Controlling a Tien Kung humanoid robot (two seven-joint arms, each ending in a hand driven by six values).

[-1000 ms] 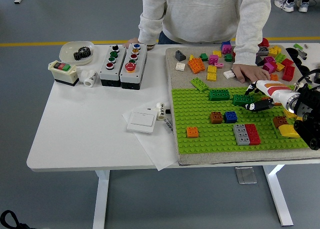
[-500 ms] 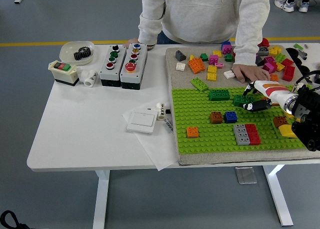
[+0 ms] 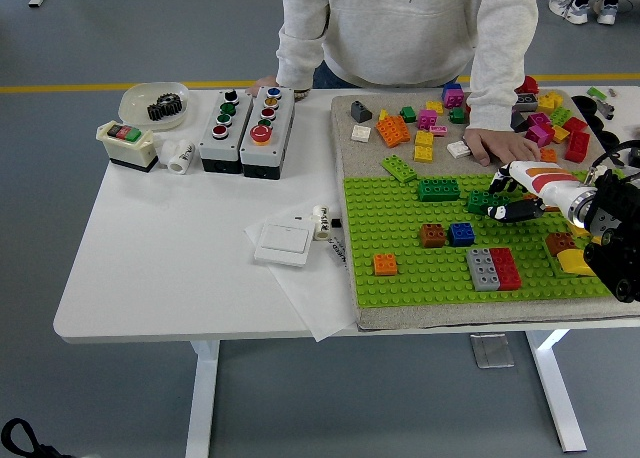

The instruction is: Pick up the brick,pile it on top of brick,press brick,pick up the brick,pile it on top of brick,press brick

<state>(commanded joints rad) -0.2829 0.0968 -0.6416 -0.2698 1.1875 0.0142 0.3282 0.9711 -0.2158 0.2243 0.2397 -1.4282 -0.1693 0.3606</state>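
My right hand (image 3: pixel 508 200) sits at the right of the frame, over the upper right part of the green baseplate (image 3: pixel 420 263), with its fingers pinched narrow around a dark green brick (image 3: pixel 484 200) that lies on the plate just right of another green brick (image 3: pixel 438 189). Compared with a second ago the hand has crept a little to the left and then all but stopped; over the last half second I see almost no shift, and the brick has not left the plate. I judge this to be the grasp closing for the first pick-up, so nothing is piled or pressed yet. I cannot tell from this view how firmly the fingertips seat on the brick's sides. The person's hand (image 3: pixel 488 144) rests on the mat (image 3: pixel 345 128) just above my hand, among the loose bricks, and has not moved. My left hand does not show.
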